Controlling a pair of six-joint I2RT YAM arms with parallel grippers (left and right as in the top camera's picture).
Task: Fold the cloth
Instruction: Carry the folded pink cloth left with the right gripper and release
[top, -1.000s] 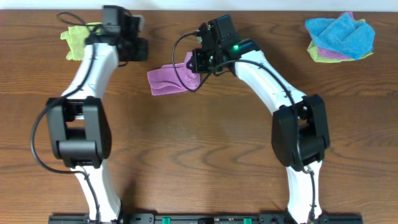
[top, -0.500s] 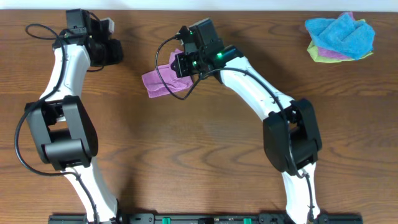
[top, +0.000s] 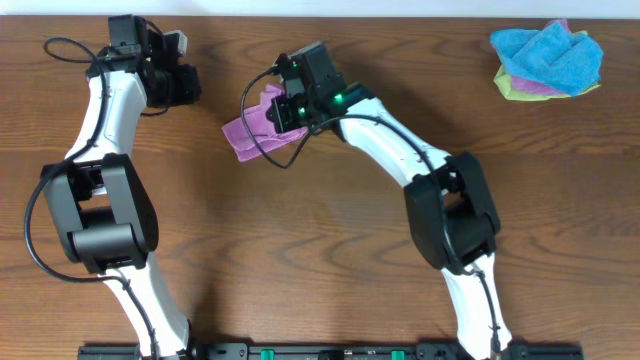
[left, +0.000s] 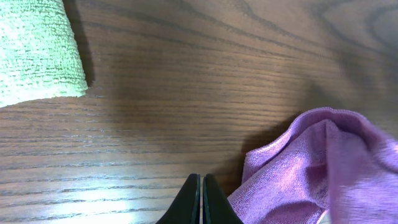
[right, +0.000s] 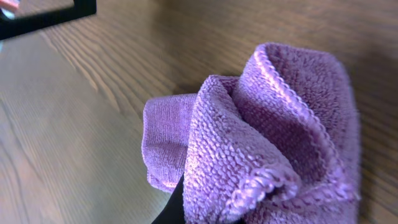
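Observation:
The mauve cloth (top: 243, 133) lies bunched and partly folded at the back middle of the table. My right gripper (top: 285, 108) is shut on its right part and holds that part lifted. In the right wrist view the cloth (right: 280, 137) fills the centre and right of the frame as thick folds draped over my dark finger (right: 179, 202). My left gripper (top: 188, 84) is shut and empty, to the left of the cloth and apart from it. In the left wrist view its closed fingers (left: 201, 200) hover over bare wood, with the cloth (left: 323, 174) at the lower right. I see no white tag.
A lime-green cloth (left: 34, 53) lies at the upper left of the left wrist view; the left arm hides it from overhead. A pile of blue, green and pink cloths (top: 547, 58) sits at the back right corner.
My right gripper has carried the cloth's lifted part leftward, dragging the cloth with it. My left arm swung further left from the cloth, then held still.

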